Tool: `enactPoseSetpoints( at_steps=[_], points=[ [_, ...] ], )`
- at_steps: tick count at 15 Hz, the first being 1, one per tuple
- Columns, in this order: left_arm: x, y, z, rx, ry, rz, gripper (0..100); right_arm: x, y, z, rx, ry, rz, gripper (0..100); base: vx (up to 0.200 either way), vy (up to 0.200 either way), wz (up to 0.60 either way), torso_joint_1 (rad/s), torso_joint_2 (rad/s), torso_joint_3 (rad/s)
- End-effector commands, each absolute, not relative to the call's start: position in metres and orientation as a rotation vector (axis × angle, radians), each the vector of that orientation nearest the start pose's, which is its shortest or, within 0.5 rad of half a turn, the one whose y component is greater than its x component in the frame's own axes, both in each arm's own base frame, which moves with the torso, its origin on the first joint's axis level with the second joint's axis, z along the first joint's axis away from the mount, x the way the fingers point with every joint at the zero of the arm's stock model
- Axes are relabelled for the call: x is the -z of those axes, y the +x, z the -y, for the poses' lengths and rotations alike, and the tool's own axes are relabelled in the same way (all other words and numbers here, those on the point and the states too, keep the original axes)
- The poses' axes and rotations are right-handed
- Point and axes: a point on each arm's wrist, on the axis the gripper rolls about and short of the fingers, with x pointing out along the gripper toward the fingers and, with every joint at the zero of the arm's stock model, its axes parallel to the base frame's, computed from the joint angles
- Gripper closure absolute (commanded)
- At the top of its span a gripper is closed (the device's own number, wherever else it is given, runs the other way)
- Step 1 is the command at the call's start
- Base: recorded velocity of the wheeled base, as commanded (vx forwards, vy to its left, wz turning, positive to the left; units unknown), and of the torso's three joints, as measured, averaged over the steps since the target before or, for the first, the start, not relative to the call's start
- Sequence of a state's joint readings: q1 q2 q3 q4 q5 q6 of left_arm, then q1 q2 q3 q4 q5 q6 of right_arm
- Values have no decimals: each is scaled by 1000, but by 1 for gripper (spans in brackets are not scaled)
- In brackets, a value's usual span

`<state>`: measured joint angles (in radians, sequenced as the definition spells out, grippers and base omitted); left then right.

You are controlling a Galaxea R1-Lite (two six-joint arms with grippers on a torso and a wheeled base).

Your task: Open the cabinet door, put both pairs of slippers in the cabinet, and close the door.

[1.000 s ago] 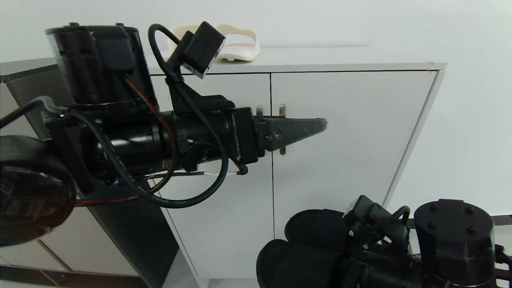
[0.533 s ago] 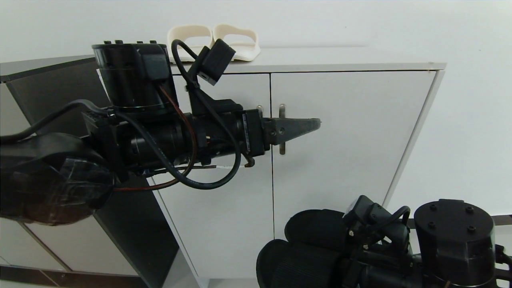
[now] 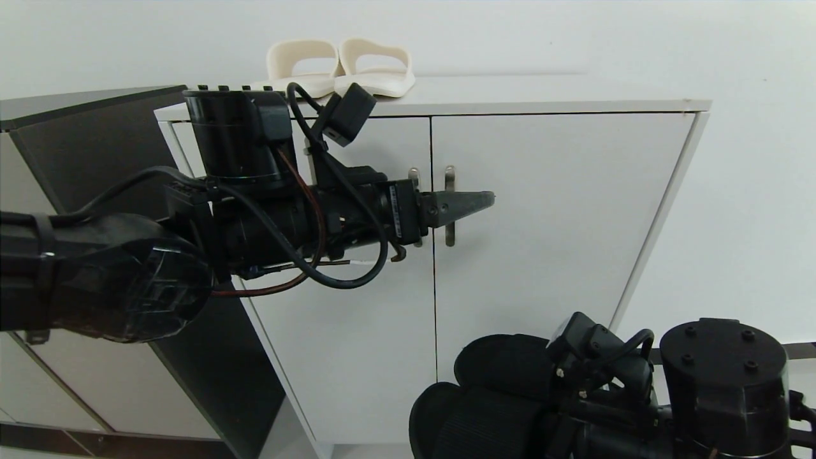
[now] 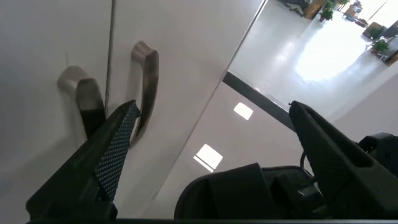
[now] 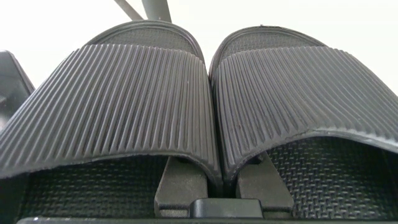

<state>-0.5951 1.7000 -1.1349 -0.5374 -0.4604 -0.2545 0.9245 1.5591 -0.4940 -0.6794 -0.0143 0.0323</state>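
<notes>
The white cabinet (image 3: 548, 210) has both doors shut, with two metal handles (image 3: 450, 205) side by side at the centre seam. A cream pair of slippers (image 3: 341, 67) rests on its top. My left gripper (image 3: 489, 199) hovers just in front of the handles, open; in the left wrist view its left finger is by the handles (image 4: 146, 78) without touching them. Low at the right, my right gripper (image 5: 217, 186) is shut on the black pair of slippers (image 3: 491, 395), pinching their inner edges together; their ribbed straps (image 5: 124, 99) face the camera.
A dark grey cabinet (image 3: 76, 127) stands against the white one's left side. A bare white wall (image 3: 752, 191) lies to the right of the cabinet. Glossy floor (image 4: 298, 68) stretches below.
My left arm has advanced toward the cabinet doors, bringing its gripper closer to the handles and uncovering the cream slippers. The right arm and black slippers have stayed put.
</notes>
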Motion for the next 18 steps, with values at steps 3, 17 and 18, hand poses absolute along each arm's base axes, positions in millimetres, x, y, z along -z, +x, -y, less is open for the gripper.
enactPoseSetpoints(
  at_steps=[3,17,18],
  points=[
    [-257,277,198,1031,-226,-183,0,-143,146,-193,-893,-155,-378,100,0,0,0,0,0,0],
    [-251,260,203,1079,-207,-171,100,-139,135,-183,-1006,-163,-399,100,0,0,0,0,0,0],
    [-252,247,201,1096,-196,-169,100,-138,134,-182,-1013,-178,-396,100,0,0,0,0,0,0]
  ],
)
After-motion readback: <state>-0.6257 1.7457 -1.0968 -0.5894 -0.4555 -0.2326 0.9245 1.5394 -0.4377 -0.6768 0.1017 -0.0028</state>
